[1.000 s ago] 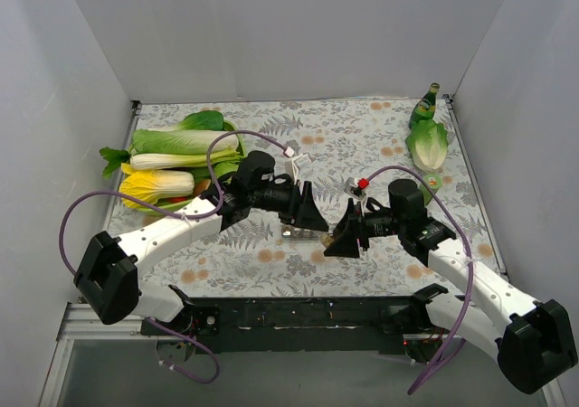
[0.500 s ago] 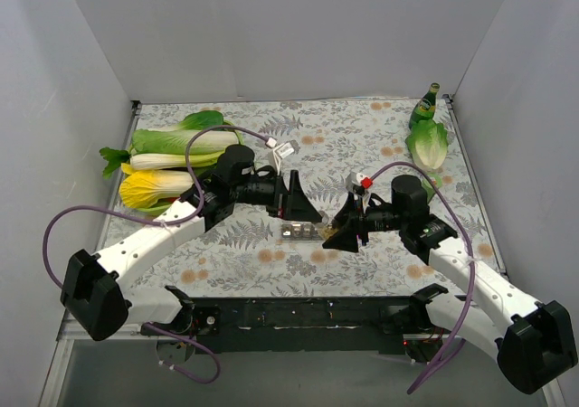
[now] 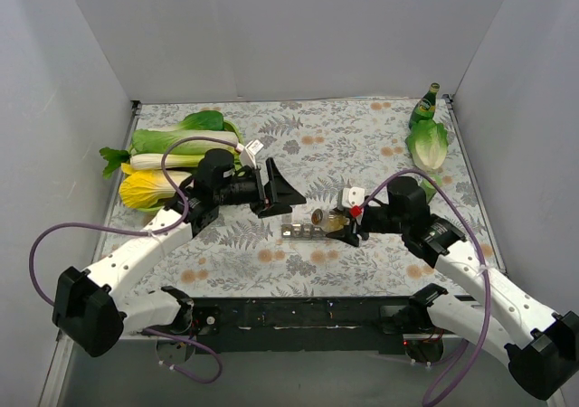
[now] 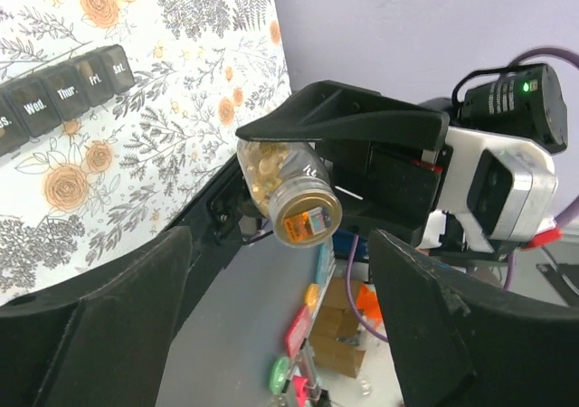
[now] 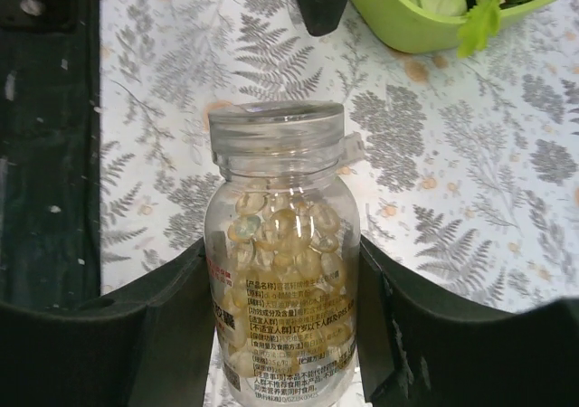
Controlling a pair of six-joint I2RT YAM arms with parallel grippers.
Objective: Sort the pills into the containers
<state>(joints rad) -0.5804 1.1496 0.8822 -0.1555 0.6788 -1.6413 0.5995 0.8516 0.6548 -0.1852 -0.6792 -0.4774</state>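
A clear pill bottle [image 3: 327, 217] full of yellow capsules lies level in my right gripper [image 3: 341, 221], just above the right end of the containers [image 3: 302, 232], a strip of grey day-labelled compartments on the floral cloth. In the right wrist view the bottle [image 5: 279, 208] sits squeezed between both fingers of that gripper [image 5: 280, 285]. My left gripper [image 3: 286, 193] is open and empty, up and left of the bottle. In the left wrist view it [image 4: 280, 271] faces the bottle's neck, with the strip [image 4: 63, 95] at the top left.
A green bowl [image 3: 177, 206] with cabbages [image 3: 172, 163] stands at the left; its rim shows in the right wrist view [image 5: 425, 23]. A small green bottle [image 3: 424, 106] and a lettuce [image 3: 427, 145] stand at the back right. Grey walls close three sides.
My left gripper has drawn back left and away from the bottle and strip. My right gripper has stayed near the strip, and the bottle it holds now shows lying level.
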